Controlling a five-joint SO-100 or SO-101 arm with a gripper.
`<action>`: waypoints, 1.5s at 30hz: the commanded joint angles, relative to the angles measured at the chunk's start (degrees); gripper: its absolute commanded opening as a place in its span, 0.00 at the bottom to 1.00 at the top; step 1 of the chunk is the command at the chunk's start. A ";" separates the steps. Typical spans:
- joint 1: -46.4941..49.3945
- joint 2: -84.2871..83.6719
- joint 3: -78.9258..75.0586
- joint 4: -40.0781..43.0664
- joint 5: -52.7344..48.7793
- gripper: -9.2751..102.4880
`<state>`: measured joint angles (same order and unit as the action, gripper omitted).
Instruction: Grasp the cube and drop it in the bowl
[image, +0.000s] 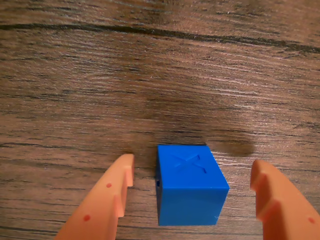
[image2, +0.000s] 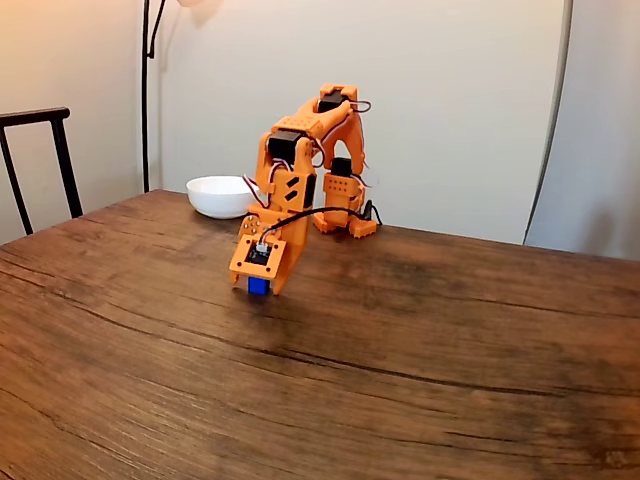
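Observation:
A small bright-blue cube (image: 190, 185) rests on the wooden table, with a faint X pressed into its top face. My orange gripper (image: 192, 175) is open around it, one finger (image: 107, 205) to its left and the other finger (image: 280, 200) to its right, with a gap on both sides. In the fixed view the arm bends down over the cube (image2: 259, 286), and the gripper (image2: 260, 284) reaches the table there. The white bowl (image2: 224, 196) stands at the back of the table, left of the arm's base.
A dark-grained wooden table (image2: 400, 370) spreads out in front of the arm. A black chair back (image2: 35, 150) stands at the left edge. A lamp pole (image2: 146, 90) rises against the wall behind the bowl.

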<state>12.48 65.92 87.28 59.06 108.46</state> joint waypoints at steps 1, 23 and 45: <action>-0.26 -0.97 -0.26 0.18 0.26 0.36; -0.88 -1.14 -0.18 0.79 1.49 0.13; -4.22 0.79 -12.83 12.57 1.49 0.13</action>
<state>8.26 64.95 80.07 67.94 109.86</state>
